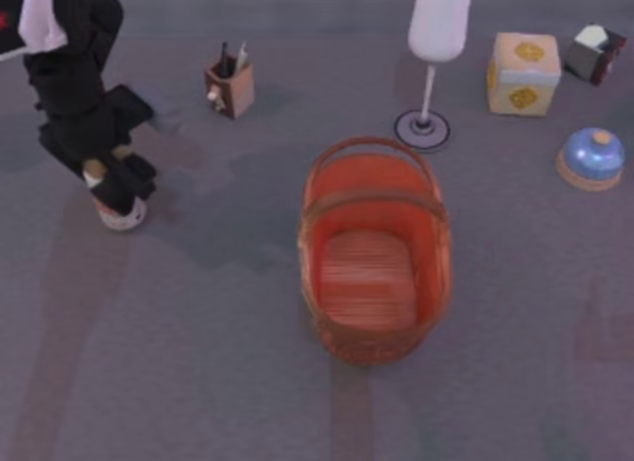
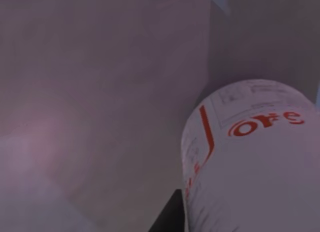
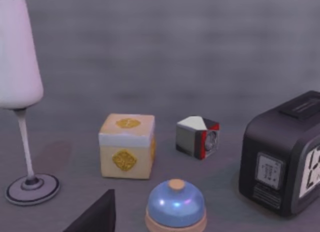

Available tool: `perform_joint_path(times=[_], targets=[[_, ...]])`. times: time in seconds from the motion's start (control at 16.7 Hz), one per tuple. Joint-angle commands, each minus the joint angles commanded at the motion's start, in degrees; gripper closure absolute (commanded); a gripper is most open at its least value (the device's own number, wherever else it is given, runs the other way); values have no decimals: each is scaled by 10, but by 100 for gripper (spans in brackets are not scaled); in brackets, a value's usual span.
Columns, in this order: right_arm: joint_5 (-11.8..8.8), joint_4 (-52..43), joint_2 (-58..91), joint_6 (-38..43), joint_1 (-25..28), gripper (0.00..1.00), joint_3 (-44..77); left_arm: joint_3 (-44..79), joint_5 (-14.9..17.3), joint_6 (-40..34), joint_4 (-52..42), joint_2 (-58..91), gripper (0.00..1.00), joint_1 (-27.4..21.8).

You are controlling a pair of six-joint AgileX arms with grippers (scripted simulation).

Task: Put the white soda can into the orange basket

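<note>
1. The white soda can (image 1: 123, 215) is seen at the table's left side, directly beneath the left gripper (image 1: 117, 188); whether it is clasped cannot be told.
2. The orange basket (image 1: 319, 188) is shown empty at centre, well apart to the can's right.
3. A pen holder (image 1: 230, 87) is stocked with pens.
4. The right gripper is partly shown.

The orange basket (image 1: 374, 253) sits mid-table. Well to its left, the white soda can (image 1: 123, 214) lies under the left gripper (image 1: 117, 188). Behind the basket stand a pen holder (image 1: 230, 85) and a wine glass (image 1: 432, 59); a bell (image 1: 590, 159) lies at the right.
</note>
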Motion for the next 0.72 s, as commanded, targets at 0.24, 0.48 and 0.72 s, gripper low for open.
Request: perform_joint_path(times=[0.24, 0.48, 0.72], targets=[[0, 0, 0, 0, 0, 0, 0, -25, 66, -29, 85, -8, 100, -14], [0, 0, 0, 0, 0, 0, 0, -74, 189, -91, 265, -23, 100, -34], [0, 0, 0, 0, 0, 0, 0, -142, 342, -173, 502, -47, 100, -58]])
